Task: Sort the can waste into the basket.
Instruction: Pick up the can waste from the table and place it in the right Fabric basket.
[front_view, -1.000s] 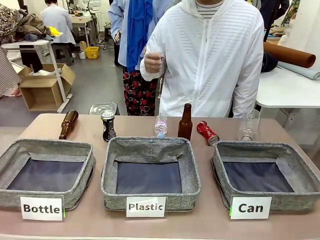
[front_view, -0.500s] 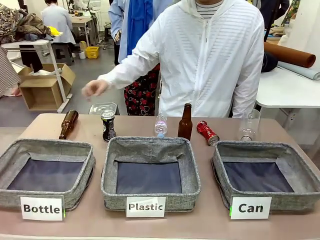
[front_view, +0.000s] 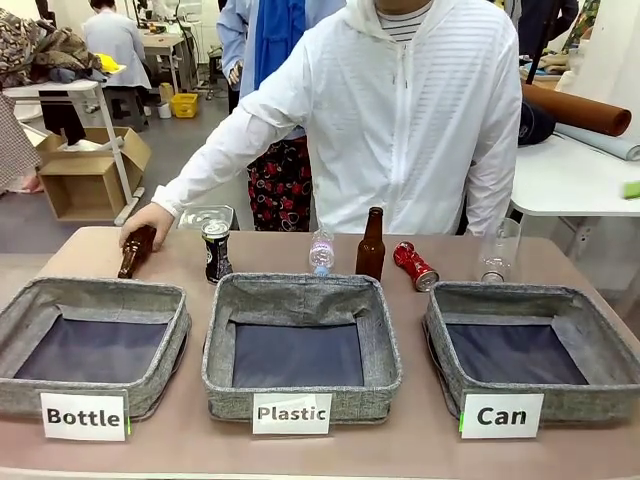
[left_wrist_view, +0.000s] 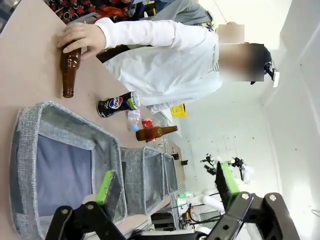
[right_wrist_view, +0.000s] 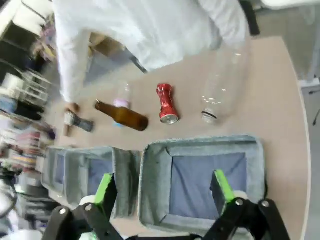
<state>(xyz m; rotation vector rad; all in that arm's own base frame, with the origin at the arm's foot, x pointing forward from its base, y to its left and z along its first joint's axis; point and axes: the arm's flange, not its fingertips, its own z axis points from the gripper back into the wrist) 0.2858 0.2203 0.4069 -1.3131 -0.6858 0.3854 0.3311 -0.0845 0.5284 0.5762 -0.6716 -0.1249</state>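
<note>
A dented red can (front_view: 414, 266) (right_wrist_view: 166, 103) lies on its side on the table behind the basket labelled "Can" (front_view: 588, 345) (right_wrist_view: 153, 185). A black can (front_view: 216, 250) (left_wrist_view: 117, 104) with a silver top stands upright at the back left, behind the gap between the left and middle baskets. My left gripper (left_wrist_view: 165, 185) is open, raised short of the left basket. Short of the "Can" basket hovers my right gripper (right_wrist_view: 162, 190), also open, with nothing between its fingers.
A person in a white jacket reaches a hand (front_view: 146, 222) onto a lying brown bottle (front_view: 136, 249). An upright brown bottle (front_view: 371, 245), a small clear bottle (front_view: 321, 251) and a larger clear bottle (front_view: 497, 251) stand nearby. Baskets labelled "Bottle" (front_view: 30, 297) and "Plastic" (front_view: 378, 340) sit alongside.
The person's hand has swung from chest height down and to the left, landing on the lying brown bottle. Cans, baskets and other bottles have not moved.
</note>
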